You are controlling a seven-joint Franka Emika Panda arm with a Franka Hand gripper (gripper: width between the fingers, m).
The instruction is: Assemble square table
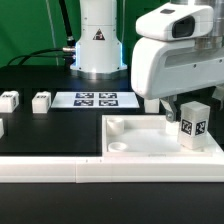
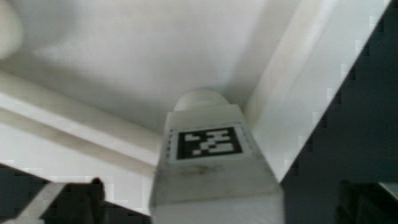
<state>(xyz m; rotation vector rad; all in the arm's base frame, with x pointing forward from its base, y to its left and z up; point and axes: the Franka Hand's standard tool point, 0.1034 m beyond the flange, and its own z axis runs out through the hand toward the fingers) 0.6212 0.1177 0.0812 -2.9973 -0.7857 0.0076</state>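
Observation:
The square table slab (image 1: 150, 135) lies at the exterior view's right front, white with a raised rim and a rounded pocket near its left corner. My gripper (image 1: 190, 105) is open at a white tagged leg block (image 1: 193, 124), which stands upright on the slab's right part. In the wrist view the leg block (image 2: 210, 150) fills the middle, tag facing the camera, tip near the slab's inner corner (image 2: 249, 70). Two more leg blocks (image 1: 41, 101) (image 1: 8, 100) stand at the left, and another shows at the left edge (image 1: 2, 128).
The marker board (image 1: 96, 99) lies flat behind the slab, in front of the robot base (image 1: 98, 45). A long white border rail (image 1: 60, 170) runs along the front edge of the black table.

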